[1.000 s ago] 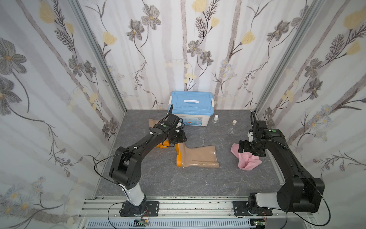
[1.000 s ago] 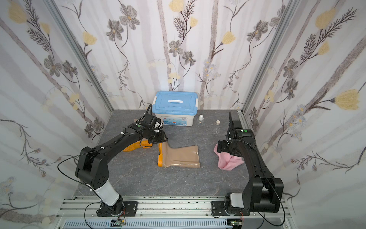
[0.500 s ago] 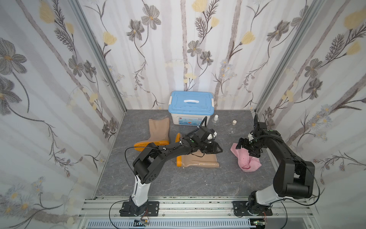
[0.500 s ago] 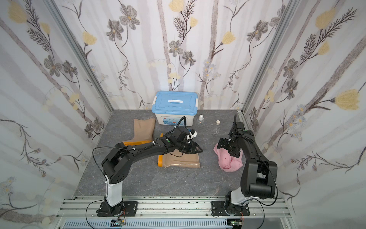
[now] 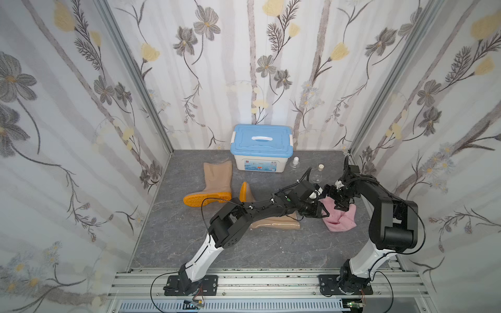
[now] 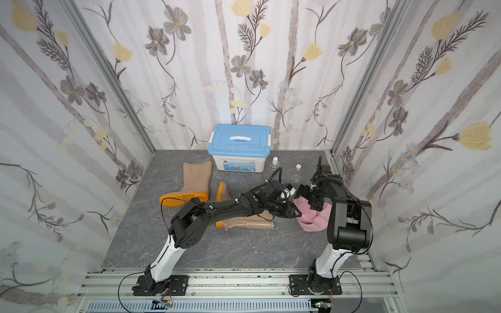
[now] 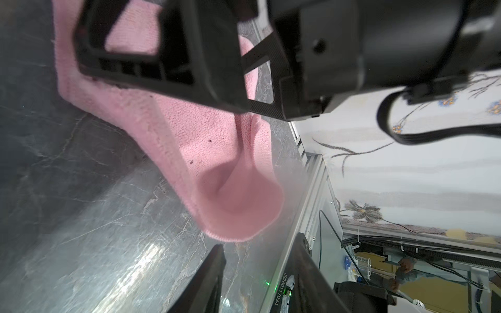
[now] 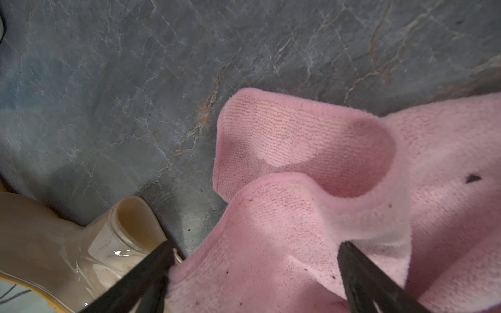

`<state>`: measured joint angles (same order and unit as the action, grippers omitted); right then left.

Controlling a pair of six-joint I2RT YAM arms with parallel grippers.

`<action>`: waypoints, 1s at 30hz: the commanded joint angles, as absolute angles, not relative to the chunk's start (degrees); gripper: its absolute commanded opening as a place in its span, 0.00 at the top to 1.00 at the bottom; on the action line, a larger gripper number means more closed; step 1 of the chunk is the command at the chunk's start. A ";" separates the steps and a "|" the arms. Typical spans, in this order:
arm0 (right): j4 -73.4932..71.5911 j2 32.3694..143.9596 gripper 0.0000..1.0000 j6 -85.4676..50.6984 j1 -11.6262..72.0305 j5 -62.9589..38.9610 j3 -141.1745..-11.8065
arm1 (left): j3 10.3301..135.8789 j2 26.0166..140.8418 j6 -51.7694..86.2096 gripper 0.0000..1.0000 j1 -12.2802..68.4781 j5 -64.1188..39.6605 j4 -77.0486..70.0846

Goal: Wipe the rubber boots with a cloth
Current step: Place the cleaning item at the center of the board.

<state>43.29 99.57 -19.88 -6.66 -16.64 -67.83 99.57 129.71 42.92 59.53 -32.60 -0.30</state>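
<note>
The pink cloth (image 5: 340,220) (image 6: 314,220) lies crumpled on the grey floor at the right. My right gripper (image 5: 336,202) (image 6: 309,200) hangs open just over it, its fingers straddling a raised fold (image 8: 256,246) of the cloth (image 8: 298,141). My left gripper (image 5: 324,211) (image 6: 296,212) reaches across to the cloth's left edge and is open, with only bare floor between its fingers (image 7: 260,244); the cloth (image 7: 217,162) is just ahead. One rubber boot (image 5: 217,177) (image 6: 196,176) lies at the back left. The other (image 5: 273,223) (image 6: 246,223) lies under my left arm, its open top (image 8: 130,219) beside the cloth.
A blue-lidded white box (image 5: 261,147) stands at the back wall. Two small clear bottles (image 5: 295,162) (image 5: 317,174) stand to its right, close behind the grippers. Wallpapered walls enclose three sides, with a metal rail (image 5: 244,273) along the front edge.
My left arm has swung from the back-left boot across the lying boot to the cloth's edge. The back-left boot now lies uncovered. My right gripper stayed over the cloth.
</note>
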 commanded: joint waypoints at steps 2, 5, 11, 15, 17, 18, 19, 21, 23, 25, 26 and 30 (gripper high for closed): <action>42.46 100.44 0.05 -20.23 -6.68 -18.39 -68.29 | 103.33 133.63 44.33 0.56 60.56 -33.53 0.88; 42.20 100.49 0.05 -20.04 -6.68 -18.59 -67.73 | 106.45 136.62 44.82 0.56 60.55 -33.68 3.00; 42.14 99.29 0.06 -19.65 -8.00 -19.84 -66.39 | 115.66 143.85 45.00 0.57 60.45 -34.12 12.65; 43.19 94.68 0.05 -19.76 -11.85 -21.11 -66.07 | 118.39 146.42 45.26 0.57 60.29 -34.70 16.80; 43.78 92.16 0.05 -20.25 -13.84 -21.68 -66.65 | 119.10 147.07 45.35 0.57 60.29 -34.71 17.86; 44.01 90.13 0.05 -20.62 -14.79 -22.07 -67.07 | 119.56 147.47 45.35 0.57 60.29 -34.72 18.63; 44.44 88.63 0.05 -20.88 -15.62 -22.33 -67.64 | 120.03 147.87 45.35 0.57 60.29 -34.85 19.22; 44.83 85.84 0.05 -21.68 -16.83 -22.41 -68.93 | 120.32 148.05 45.31 0.57 60.29 -34.99 19.58; 43.92 81.83 0.05 -22.34 -17.05 -21.82 -69.60 | 120.19 146.72 44.07 0.58 60.21 -34.36 19.85; 40.34 75.75 0.05 -22.77 -15.96 -21.33 -68.69 | 118.60 143.05 41.77 0.57 59.55 -34.37 17.89; 38.43 72.94 0.04 -22.38 -14.94 -20.83 -67.85 | 117.28 140.66 40.54 0.56 59.27 -34.61 15.77; 36.13 63.48 0.03 -21.40 -10.54 -17.16 -64.35 | 112.36 129.73 34.88 0.54 57.03 -36.38 9.10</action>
